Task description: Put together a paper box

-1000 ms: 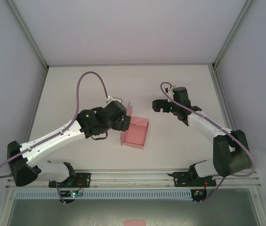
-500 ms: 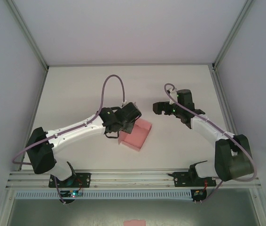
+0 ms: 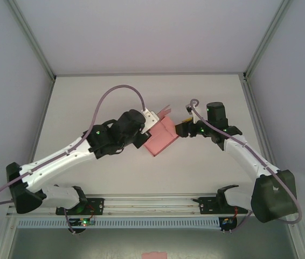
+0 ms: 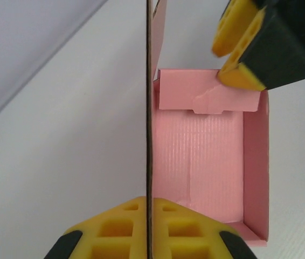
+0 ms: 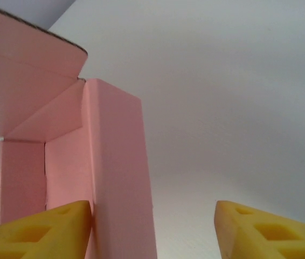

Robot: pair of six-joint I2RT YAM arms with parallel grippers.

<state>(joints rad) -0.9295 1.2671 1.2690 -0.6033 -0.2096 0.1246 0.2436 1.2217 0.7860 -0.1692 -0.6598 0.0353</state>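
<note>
Left hand (image 4: 148, 218): previously wide, now clamped on the upright side panel of the paper box (image 4: 212, 162). Right hand (image 5: 151, 211): moved in from well apart, half-narrowed, straddling the box's far end wall without gripping. Judgement: box braced for flap folding. Beyond, white counter (image 3: 88, 102) and pale enclosure walls (image 3: 141, 32).

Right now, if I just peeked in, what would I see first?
A pink paper box is in the middle of the white table, open so its inside shows. The left gripper pinches one thin wall. The right gripper reaches in from the other side, its yellow fingers apart around a corner wall.
</note>
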